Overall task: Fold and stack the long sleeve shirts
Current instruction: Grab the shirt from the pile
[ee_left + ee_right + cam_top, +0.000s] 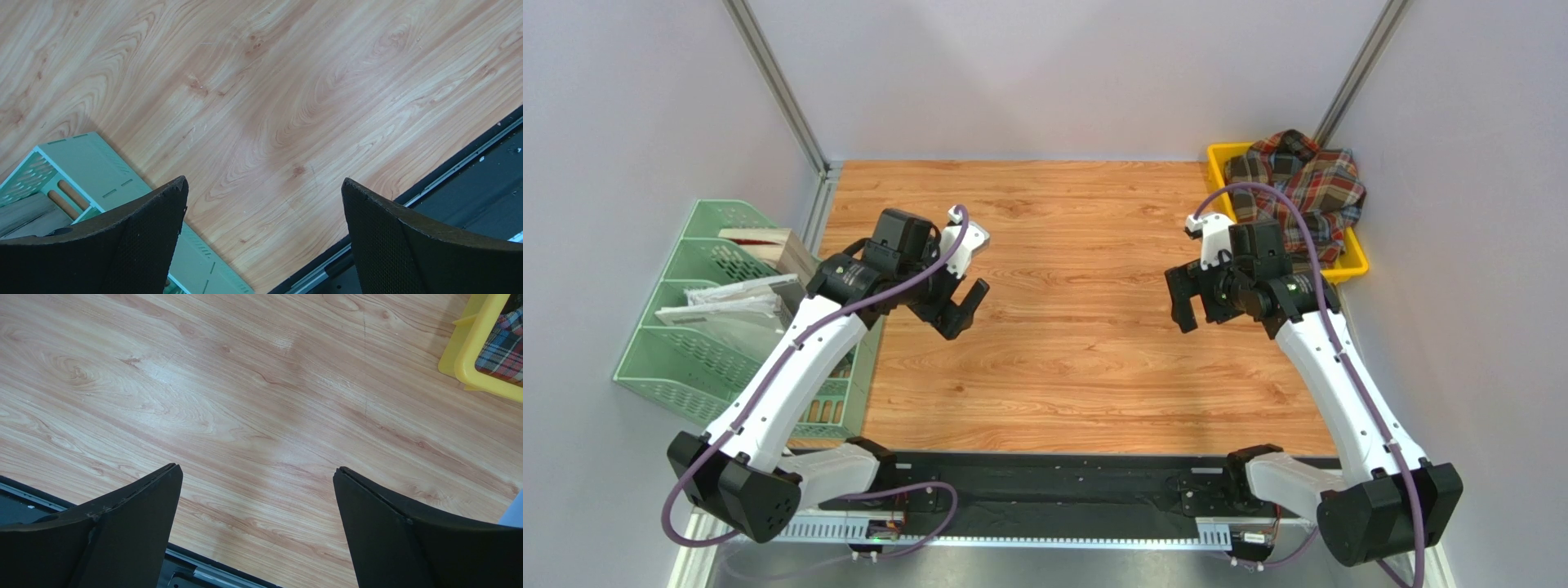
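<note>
Plaid shirt (1302, 184) fills yellow bin (1222, 159); left claw (965, 312), right claw (1195, 301) spread wide.

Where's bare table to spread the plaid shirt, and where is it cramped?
Bare wood table lies between left gripper and right gripper, far wall to black rail. Cramped: far right corner, shirt heaped in yellow bin; left edge, green file rack.

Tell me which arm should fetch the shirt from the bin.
Right. The shirt sits in the yellow bin at the far right, just beyond the open right pincer. The left pincer hangs across the table, near the green rack.
</note>
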